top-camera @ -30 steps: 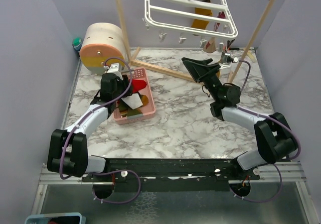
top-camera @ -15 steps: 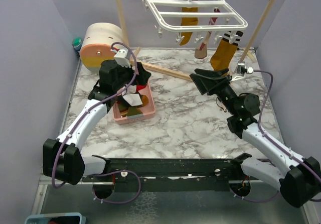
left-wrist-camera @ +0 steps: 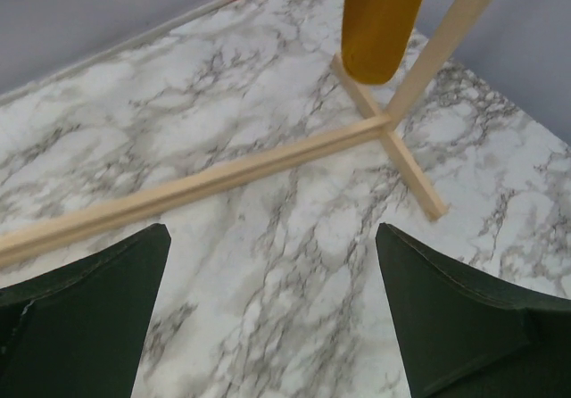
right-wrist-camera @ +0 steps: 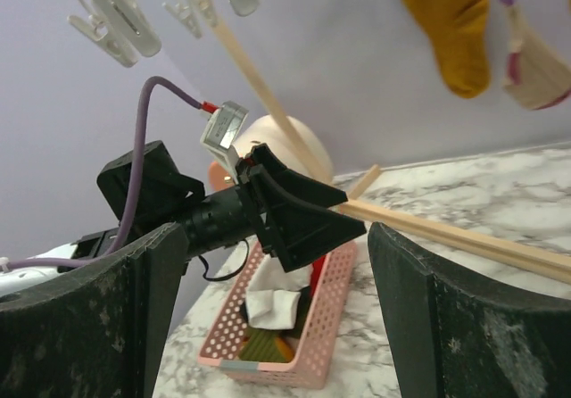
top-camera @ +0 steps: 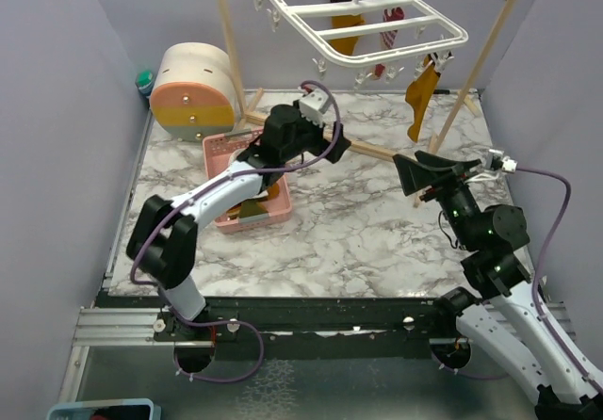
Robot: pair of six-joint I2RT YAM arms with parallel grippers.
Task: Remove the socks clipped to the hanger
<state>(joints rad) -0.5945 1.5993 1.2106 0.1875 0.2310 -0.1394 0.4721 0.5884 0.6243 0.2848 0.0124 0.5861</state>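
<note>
While both claws gape wide and grip nothing, the left claw (top-camera: 330, 143) hovers over the marble surface (top-camera: 358, 236), with the right claw (top-camera: 412, 175) to its right. Far above, the white plastic hanger (top-camera: 443, 39) tilts, and soft socks (top-camera: 421, 95) dangle from it toe-down.

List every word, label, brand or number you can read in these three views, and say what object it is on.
There is no readable text in any view.
The white plastic rectangular drying hanger, the mustard yellow sock, the pink perforated plastic basket and the cream and orange round container show no lettering, numbers or logos.
</note>
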